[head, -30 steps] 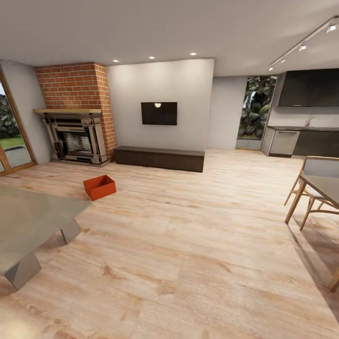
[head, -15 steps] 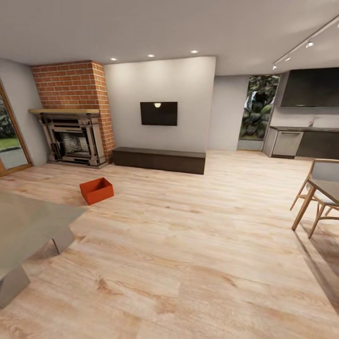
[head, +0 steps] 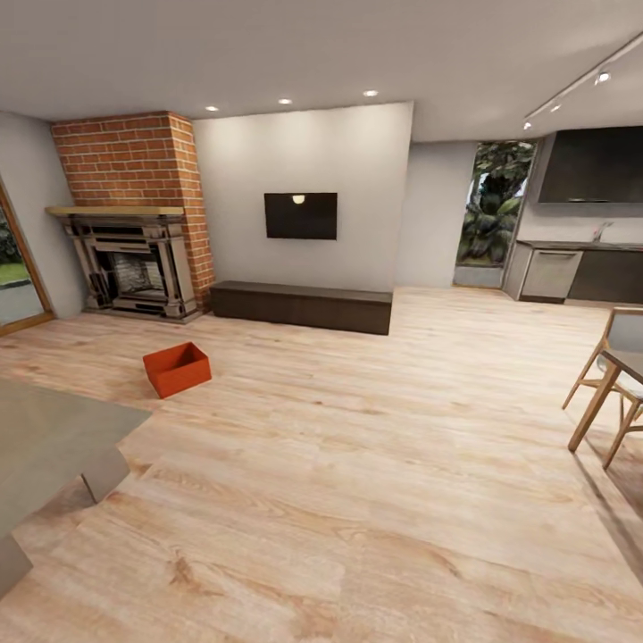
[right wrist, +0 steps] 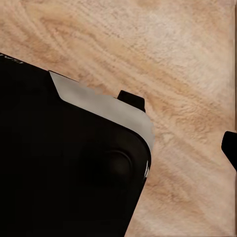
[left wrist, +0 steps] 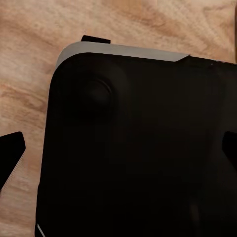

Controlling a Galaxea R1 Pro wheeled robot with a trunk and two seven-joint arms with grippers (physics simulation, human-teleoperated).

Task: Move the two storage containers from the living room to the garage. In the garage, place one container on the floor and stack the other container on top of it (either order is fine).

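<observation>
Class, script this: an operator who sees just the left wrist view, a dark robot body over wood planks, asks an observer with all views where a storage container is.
Operator: I see planks and black casing. Any container ahead?
Observer: Yes. In the head view one orange-red storage container stands on the wood floor, ahead to the left.
Operator: What is near it?
Observer: A brick fireplace stands beyond it, apart from it.
Operator: Anything closer to us on that side?
Observer: A grey table juts in at the near left, short of the container.
</observation>
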